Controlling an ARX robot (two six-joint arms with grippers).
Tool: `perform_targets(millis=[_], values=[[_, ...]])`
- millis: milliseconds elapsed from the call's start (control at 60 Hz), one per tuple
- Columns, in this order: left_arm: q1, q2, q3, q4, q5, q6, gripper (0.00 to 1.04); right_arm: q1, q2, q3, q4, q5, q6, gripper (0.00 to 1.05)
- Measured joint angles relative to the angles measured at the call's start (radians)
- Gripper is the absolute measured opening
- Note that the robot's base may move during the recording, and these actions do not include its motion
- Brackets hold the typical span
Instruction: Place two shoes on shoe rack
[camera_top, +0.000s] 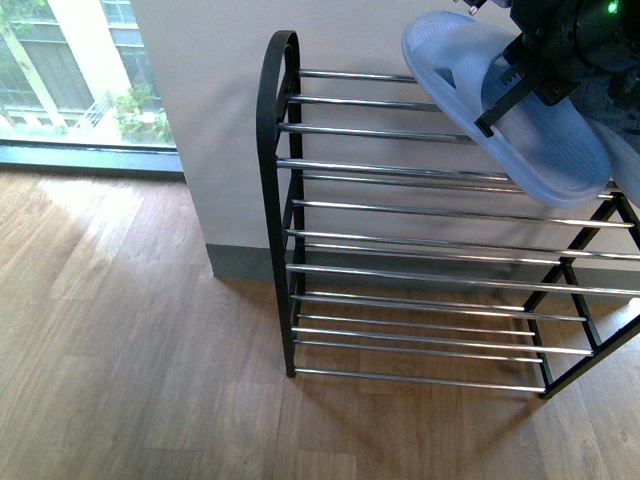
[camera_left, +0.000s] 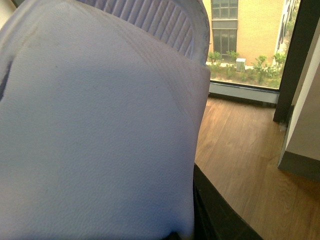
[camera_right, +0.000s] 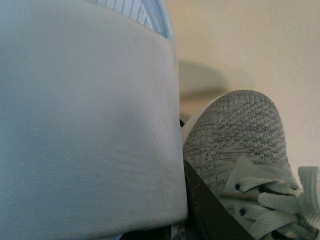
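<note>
While one gripper (camera_top: 520, 85) clamps a slipper (camera_top: 500, 100) over the rack (camera_top: 400, 170), we're mid-placement; next: lower it flat onto the rods. Which arm, unclear.

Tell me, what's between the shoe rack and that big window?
In the front view, a strip of white wall with a grey baseboard stands there, above bare wooden floor.
</note>
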Motion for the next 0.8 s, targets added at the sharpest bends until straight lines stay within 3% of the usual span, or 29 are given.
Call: perform_targets(millis=[217,417,800], values=[[0.000,0.000,0.000,0.000,0.000,0.000,0.02,-0.011,0.050,0.081,-0.049,0.021,-0.017,0.03],[0.000,0.000,0.000,0.000,0.000,0.000,0.02,-0.018,0.050,0.082,-0.007,0.010,0.003,0.33],[0.000,0.000,0.000,0.000,0.000,0.000,0.02,-0.025,-0.138,-0.065,0.060,-0.140,0.127,0.91]])
